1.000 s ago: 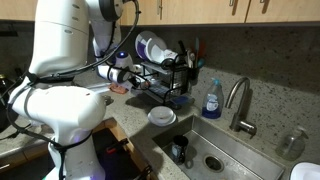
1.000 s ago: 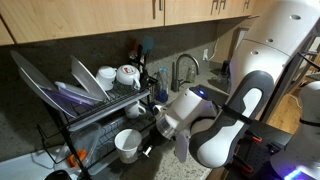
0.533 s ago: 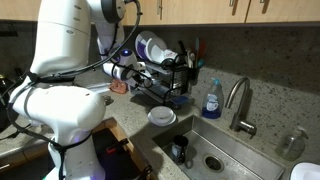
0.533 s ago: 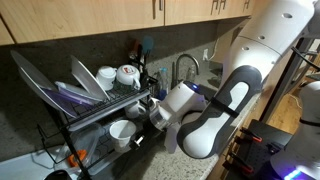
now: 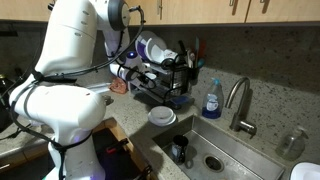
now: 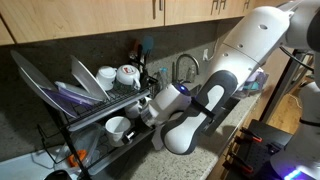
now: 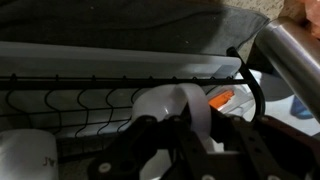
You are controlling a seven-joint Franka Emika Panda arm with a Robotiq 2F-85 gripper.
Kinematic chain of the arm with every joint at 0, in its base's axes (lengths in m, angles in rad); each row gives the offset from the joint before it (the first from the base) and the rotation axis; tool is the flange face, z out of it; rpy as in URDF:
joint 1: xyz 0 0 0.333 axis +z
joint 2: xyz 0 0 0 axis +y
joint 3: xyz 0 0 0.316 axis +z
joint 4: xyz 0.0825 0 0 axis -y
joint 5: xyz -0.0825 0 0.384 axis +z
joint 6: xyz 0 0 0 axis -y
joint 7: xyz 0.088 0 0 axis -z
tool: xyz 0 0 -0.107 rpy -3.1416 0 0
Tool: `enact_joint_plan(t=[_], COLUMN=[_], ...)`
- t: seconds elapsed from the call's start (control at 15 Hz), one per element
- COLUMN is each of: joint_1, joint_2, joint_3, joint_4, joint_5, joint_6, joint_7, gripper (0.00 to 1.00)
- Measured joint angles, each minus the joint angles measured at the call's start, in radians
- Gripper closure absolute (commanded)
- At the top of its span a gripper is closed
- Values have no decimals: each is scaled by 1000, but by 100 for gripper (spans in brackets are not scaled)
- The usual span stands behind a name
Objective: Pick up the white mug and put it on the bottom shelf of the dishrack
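My gripper [image 6: 133, 124] is shut on the white mug [image 6: 117, 126] and holds it at the open front of the black wire dishrack [image 6: 92, 108], level with the bottom shelf [image 6: 98, 150] and under the upper tier. In an exterior view the mug [image 5: 121, 72] and gripper [image 5: 130, 72] are at the middle of the dishrack [image 5: 166, 74], above its bottom shelf [image 5: 160, 97]. In the wrist view the mug's handle is pinched between my dark fingers [image 7: 186, 132], with rack wires [image 7: 80, 100] behind it.
Large plates [image 6: 52, 86] and white cups [image 6: 116, 74] fill the upper tier. A shallow white bowl [image 5: 162, 117] lies on the counter by the sink [image 5: 215, 152]. A blue soap bottle [image 5: 212, 100] and the faucet [image 5: 238, 100] stand behind the sink.
My gripper has carried the mug up and further in toward the rack, from beside the lower tier to under the upper tier's edge.
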Motion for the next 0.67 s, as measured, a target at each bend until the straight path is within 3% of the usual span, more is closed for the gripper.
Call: enact_joint_plan(t=[0.67], joint_1=[69], joint_2=[110], joint_3=[-83], joint_4=[134], joint_5=[75], joint_6=[0], joint_7=[0], gripper=[97])
